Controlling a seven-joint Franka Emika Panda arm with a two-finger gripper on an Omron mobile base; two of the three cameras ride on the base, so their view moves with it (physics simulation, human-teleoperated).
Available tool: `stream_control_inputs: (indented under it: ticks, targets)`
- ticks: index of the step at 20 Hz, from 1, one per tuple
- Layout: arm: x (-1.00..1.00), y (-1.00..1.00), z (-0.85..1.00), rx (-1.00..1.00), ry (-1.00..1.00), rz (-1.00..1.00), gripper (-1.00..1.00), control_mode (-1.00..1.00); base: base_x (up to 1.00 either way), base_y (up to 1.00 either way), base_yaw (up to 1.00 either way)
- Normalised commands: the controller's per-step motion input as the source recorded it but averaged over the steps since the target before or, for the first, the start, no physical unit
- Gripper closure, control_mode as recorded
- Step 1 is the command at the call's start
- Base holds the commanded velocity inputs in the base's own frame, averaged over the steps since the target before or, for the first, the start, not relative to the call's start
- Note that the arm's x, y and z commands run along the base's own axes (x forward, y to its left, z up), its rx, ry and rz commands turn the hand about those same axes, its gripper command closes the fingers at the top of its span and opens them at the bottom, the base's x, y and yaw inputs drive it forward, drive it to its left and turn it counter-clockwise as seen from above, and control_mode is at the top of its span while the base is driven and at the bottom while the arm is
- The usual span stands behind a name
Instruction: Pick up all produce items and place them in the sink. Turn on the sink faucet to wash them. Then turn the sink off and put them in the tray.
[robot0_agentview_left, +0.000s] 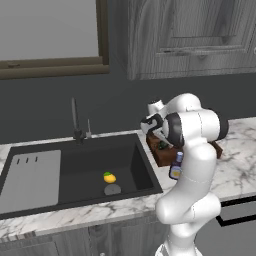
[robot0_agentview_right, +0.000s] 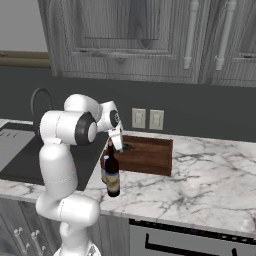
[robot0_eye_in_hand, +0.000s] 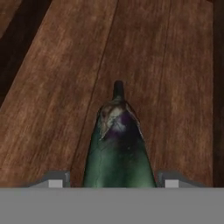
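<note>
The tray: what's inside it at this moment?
The tray holds the dark green oval item, lying on its wooden floor between the gripper fingertips. The arm covers part of the tray in the base views.

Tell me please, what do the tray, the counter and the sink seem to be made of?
Tray: looks like brown wood with a smooth matte finish; long grain lines run along it. Counter: looks like polished white marble or an imitation; grey veins cross it. Sink: dark grey and matte, perhaps composite or coated metal; the look leaves it open. Its drain looks silvery, probably metal.
</note>
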Motion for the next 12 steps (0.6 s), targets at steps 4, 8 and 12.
stream_control_inputs:
  ticks: [4,8,12]
  targets:
    - [0.0,0.05,0.01,0.0,-0.07,0.0,-1.0,-1.0,0.0,0.0,0.0]
    - [0.0,0.06,0.09,0.0,-0.09,0.0,-1.0,-1.0,0.0,0.0,0.0]
    - [-0.04,0.08,0.23,-0.02,-0.13,0.0,-1.0,-1.0,0.0,0.0,0.0]
